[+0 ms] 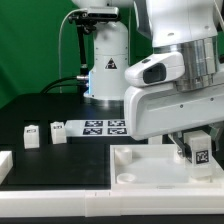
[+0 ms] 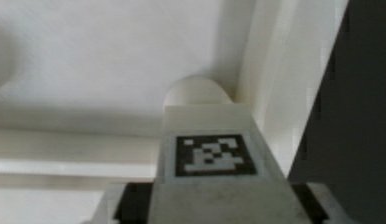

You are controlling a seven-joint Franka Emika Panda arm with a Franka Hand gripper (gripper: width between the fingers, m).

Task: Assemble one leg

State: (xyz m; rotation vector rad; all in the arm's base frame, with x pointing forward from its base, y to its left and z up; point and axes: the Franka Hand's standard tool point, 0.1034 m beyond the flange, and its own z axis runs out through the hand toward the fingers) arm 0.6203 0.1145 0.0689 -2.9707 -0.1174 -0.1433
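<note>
Presently two-finger gripper (image 1: 198,149) pinching small white plastic cuboid leg (image 2: 211,150) over large flat white square tabletop (image 1: 140,168), exterior view's 4 o'clock.

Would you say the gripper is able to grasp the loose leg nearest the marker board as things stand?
Probably not yet: the gripper is shut on a tagged leg over the tabletop; nothing covers the loose leg.

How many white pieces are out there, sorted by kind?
Legs: 3, two loose legs and one held leg in the gripper
Tabletop: 1
Marker board: 1
White piece cut off at the exterior view's left edge, kind unclear: 1
Total: 6
</note>
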